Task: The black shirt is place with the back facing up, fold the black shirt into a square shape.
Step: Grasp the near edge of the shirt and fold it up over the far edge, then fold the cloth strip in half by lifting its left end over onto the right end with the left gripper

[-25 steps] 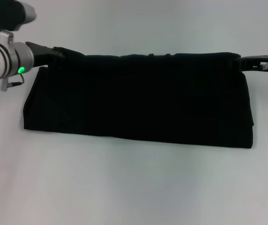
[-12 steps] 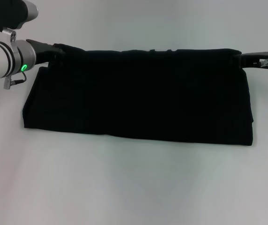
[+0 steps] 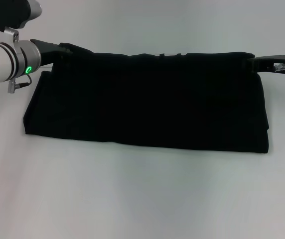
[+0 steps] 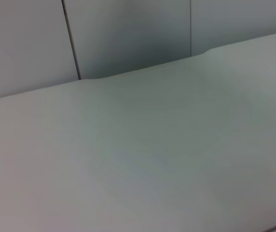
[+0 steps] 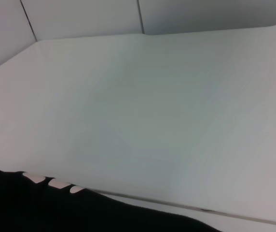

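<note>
Left gripper (image 3: pixel 63 50): sits at the upper left of the head view, at the far left corner of the black shirt (image 3: pixel 147 102). I judge it pinched on that corner, since the cloth rises to a small peak there, but black fingers against black cloth hide the jaws, so I cannot tell for certain.

Right gripper (image 3: pixel 256 63): sits at the upper right of the head view, level with the shirt's far right corner and touching its edge. It is pressed together on the cloth.

Black shirt: lies across the middle of the head view on the white table (image 3: pixel 142 199), already folded into a long band, wide side to side. The near edge rests flat on the table; the far edge runs straight between my two grippers.

Reason for the hold: in my judgement, one gripper at each far corner keeps that edge taut and even, so the layer can travel as one sheet without sagging.

Right wrist view: black cloth fills the lower edge, with three cream marks (image 5: pixel 51 181) just beside its boundary, probably part of the print.

Left wrist view: bare table and wall only.

Progress: band formed; the square is not yet made.
</note>
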Controlling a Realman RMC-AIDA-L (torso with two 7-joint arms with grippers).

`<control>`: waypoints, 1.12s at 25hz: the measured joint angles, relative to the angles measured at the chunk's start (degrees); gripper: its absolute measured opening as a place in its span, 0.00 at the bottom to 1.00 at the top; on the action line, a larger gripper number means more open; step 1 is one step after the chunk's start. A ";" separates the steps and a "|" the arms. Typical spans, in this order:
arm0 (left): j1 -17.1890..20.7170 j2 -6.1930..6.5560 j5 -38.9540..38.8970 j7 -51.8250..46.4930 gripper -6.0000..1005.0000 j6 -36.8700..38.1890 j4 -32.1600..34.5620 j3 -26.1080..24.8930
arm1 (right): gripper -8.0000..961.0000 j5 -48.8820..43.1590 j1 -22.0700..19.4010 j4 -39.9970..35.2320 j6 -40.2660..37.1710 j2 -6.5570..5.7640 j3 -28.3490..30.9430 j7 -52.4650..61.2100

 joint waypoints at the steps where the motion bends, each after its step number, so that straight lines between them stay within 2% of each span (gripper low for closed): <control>1: 0.00 -0.01 -0.02 0.06 0.02 0.02 -0.02 0.00 | 0.06 0.00 0.01 0.00 0.00 0.01 0.00 0.00; 13: -0.76 -0.47 -0.37 1.51 0.04 -0.71 -1.12 0.73 | 0.07 0.00 -0.05 -0.02 -0.43 0.36 -1.66 -0.01; 19: -0.79 -1.07 -3.46 1.22 0.18 -6.53 -1.21 0.64 | 0.30 0.00 -0.63 -0.69 0.63 0.12 -1.33 0.61; 21: -0.74 -1.16 -4.87 1.16 0.23 -8.82 -1.25 0.61 | 0.38 -0.01 -0.72 -0.74 1.67 -0.27 -0.90 0.80; 23: -0.58 -1.23 -6.49 1.12 0.32 -10.09 -1.18 0.60 | 0.46 0.00 -0.74 -0.75 1.91 -0.83 -0.78 1.16; 25: -0.58 -1.23 -6.49 1.12 0.41 -10.09 -1.18 0.60 | 0.53 0.00 -0.75 -0.79 0.03 -1.54 -0.77 1.70; 28: 1.13 -0.95 -8.02 -0.75 0.52 -2.11 1.29 0.62 | 0.60 0.29 -0.95 -1.03 -6.20 -2.73 -0.78 3.44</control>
